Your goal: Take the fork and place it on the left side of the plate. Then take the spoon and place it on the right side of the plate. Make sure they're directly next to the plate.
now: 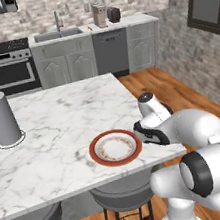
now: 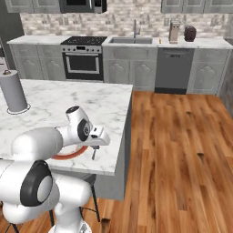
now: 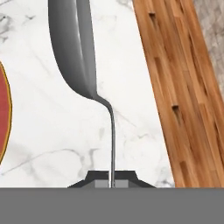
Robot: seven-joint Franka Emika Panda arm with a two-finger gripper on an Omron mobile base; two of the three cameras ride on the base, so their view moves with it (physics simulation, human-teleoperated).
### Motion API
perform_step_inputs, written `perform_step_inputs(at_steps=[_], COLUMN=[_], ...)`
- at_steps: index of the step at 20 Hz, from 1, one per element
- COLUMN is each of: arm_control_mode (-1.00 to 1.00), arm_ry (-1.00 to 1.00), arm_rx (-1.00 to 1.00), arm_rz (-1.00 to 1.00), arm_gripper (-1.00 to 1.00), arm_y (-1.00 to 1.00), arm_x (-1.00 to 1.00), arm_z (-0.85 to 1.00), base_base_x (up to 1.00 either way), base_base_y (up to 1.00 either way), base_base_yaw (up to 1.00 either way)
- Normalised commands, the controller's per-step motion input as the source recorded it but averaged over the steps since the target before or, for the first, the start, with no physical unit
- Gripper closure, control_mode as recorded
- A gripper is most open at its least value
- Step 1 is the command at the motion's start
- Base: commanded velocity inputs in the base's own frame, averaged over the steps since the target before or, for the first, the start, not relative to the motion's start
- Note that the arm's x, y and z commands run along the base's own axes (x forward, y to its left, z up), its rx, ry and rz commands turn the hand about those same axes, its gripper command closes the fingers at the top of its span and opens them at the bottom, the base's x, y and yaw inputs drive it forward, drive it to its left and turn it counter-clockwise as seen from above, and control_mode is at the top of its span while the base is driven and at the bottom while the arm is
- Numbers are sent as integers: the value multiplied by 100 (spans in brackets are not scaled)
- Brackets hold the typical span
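My gripper [image 3: 111, 180] is shut on the thin handle of the silver-grey spoon [image 3: 74, 48], whose oval bowl points away from the hand, above the marble. The plate's red rim [image 3: 3, 109] curves in at the left edge of the hand view, a gap of bare counter away from the spoon. From the left base view the plate [image 1: 115, 147] lies near the counter's front edge, with my hand just right of it. The right base view shows the gripper [image 2: 94, 148] with the spoon [image 2: 93, 155] hanging below it, beside the plate [image 2: 68, 156]. The fork is hidden.
A grey paper-towel roll [image 1: 2, 120] stands at the counter's far left. The marble counter's right edge [image 3: 148, 96] runs close beside the spoon, with wood floor [image 3: 188, 87] below. Two stools [image 1: 121, 196] sit under the front edge.
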Motion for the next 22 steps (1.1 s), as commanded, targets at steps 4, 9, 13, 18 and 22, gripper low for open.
perform_step_inputs(at_steps=[4,9,13,18,22], arm_control_mode=[-100,-100,-100,-100,-100], arm_ry=[2,4,5,6,6], arm_rx=[5,3,2,2,0], arm_rz=[0,0,0,0,0], arm_gripper=[100,100,100,100,100], arm_y=[0,0,0,0,0], arm_x=[21,16,12,17,17], arm_z=[-20,-23,-22,-21,-27], base_base_x=[0,0,0,0,0], base_base_y=[0,0,0,0,0], base_base_yaw=[0,0,0,0,0])
